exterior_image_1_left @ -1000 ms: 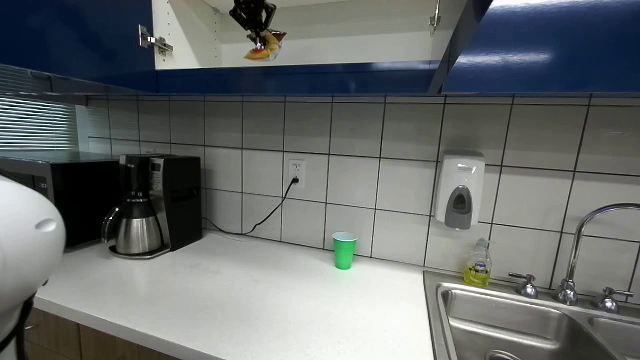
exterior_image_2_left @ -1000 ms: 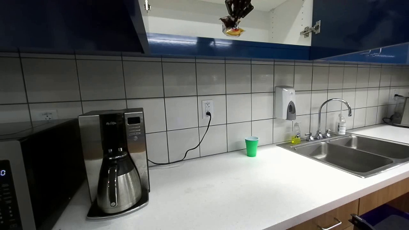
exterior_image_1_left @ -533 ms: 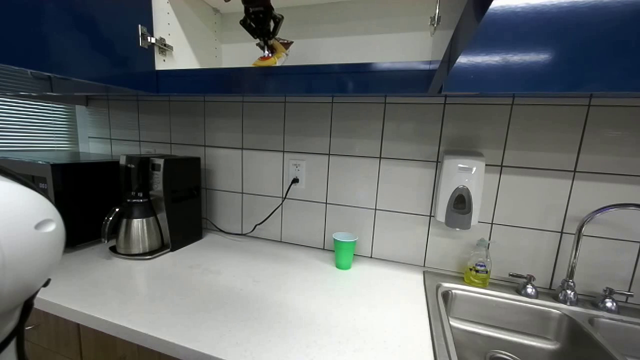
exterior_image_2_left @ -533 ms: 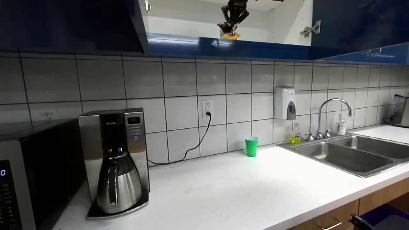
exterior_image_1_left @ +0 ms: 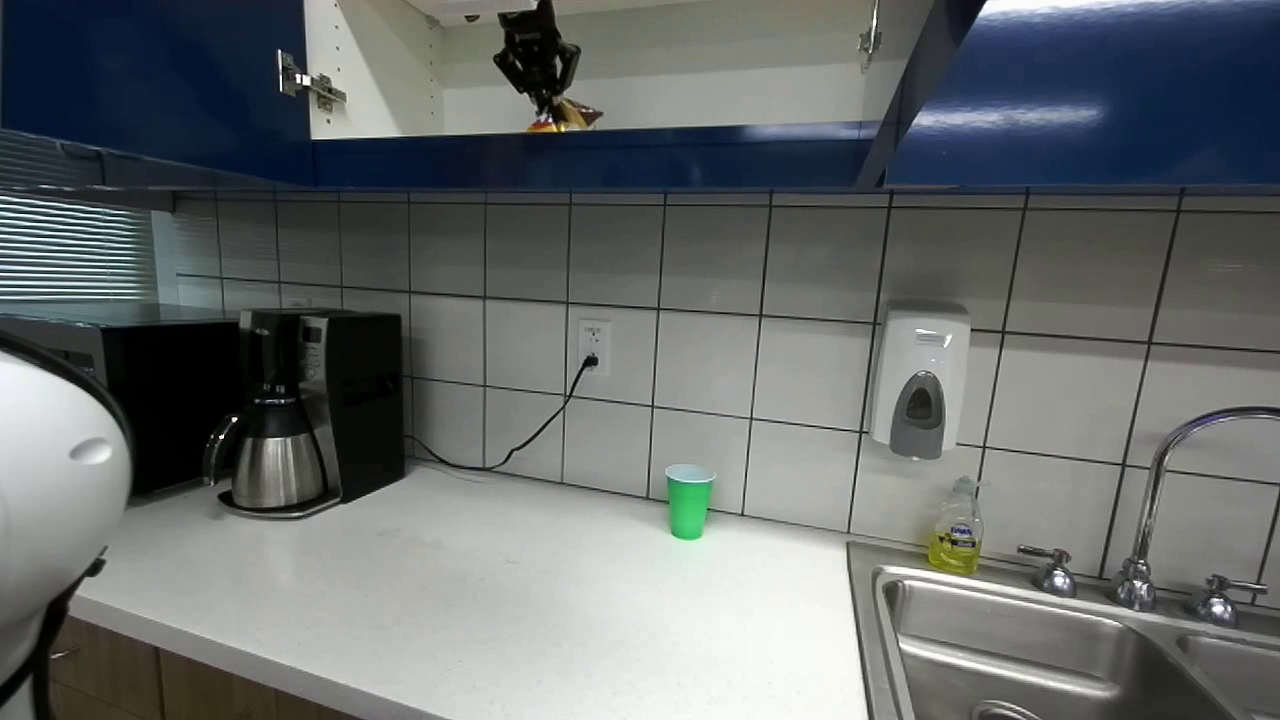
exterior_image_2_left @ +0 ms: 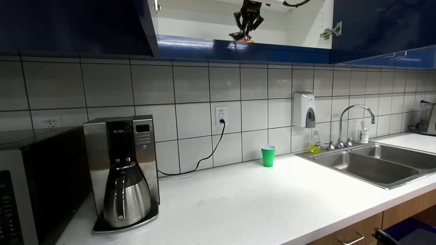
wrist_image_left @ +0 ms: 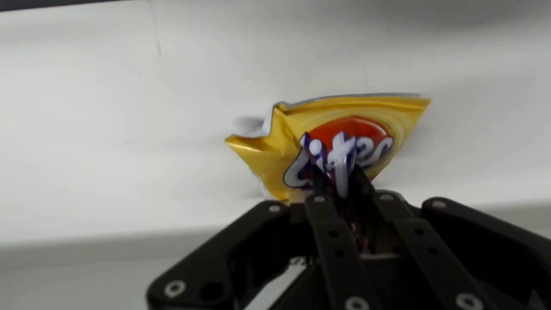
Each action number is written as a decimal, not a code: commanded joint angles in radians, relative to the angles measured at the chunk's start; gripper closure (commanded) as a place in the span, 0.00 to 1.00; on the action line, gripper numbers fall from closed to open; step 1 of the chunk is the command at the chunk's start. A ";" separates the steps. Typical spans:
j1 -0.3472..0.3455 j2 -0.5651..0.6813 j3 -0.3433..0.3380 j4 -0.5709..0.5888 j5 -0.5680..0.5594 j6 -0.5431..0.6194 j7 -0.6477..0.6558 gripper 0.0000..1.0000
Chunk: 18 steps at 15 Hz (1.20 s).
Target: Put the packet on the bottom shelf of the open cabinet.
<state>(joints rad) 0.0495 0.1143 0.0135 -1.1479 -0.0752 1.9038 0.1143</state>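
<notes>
While my jaws pinch packet (wrist_image_left: pixel 331 134) low over bottom shelf (wrist_image_left: pixel 107 133) of cabinet (exterior_image_1_left: pixel 700 72), front edge (exterior_image_1_left: pixel 640 158) hides packet's underside in both exterior views, so can't tell contact; letting go too high could topple it, crinkles catching on jaws could drag it out

There is one packet (wrist_image_left: pixel 344 137), one pincer (wrist_image_left: pixel 340 174), one cup (exterior_image_2_left: pixel 268 157), two sink basins (exterior_image_2_left: pixel 368 168) and two bottles (exterior_image_2_left: pixel 315 144).

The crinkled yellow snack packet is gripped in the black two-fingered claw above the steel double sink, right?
The place is wrong: both exterior views show the packet inside the open, white-walled, blue-doored kitchen cabinet. It is indeed gripped in the claw.
</notes>
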 commanded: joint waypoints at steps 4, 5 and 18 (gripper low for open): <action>0.001 0.004 -0.001 0.049 -0.001 -0.049 0.019 0.27; 0.000 -0.005 -0.001 0.038 0.001 -0.047 0.019 0.20; 0.010 -0.337 0.003 -0.396 0.061 -0.009 -0.002 0.00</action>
<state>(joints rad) 0.0550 -0.0693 0.0142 -1.3462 -0.0317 1.8768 0.1188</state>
